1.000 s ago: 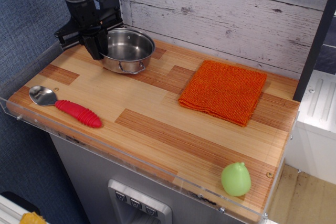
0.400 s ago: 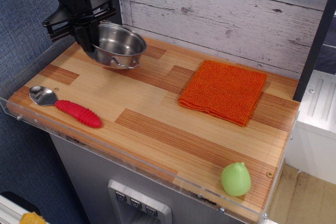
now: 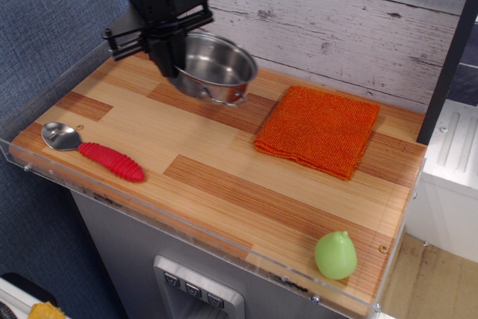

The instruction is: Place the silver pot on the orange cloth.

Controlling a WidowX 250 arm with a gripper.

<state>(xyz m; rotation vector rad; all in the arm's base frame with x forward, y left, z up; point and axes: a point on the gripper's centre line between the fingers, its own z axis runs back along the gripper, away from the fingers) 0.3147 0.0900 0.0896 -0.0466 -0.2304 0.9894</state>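
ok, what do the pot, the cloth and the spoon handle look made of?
Pot: shiny bare metal, likely stainless steel, since its inside mirrors the surroundings.
Cloth: orange knitted or terry fabric, matte, with a nubby looped texture.
Spoon handle: red, ribbed, smooth, probably plastic or silicone, though the look doesn't settle which.

Behind your counter (image 3: pixel 224 177) (striped wood with a clear acrylic rim) a whitewashed plank wall (image 3: pixel 336 13) runs from 11 to 2 o'clock. At 9 o'clock hangs a blue fabric panel (image 3: pixel 45 28). At 4 o'clock you see white furniture (image 3: pixel 448 177) over pale wood floor (image 3: pixel 433 282).
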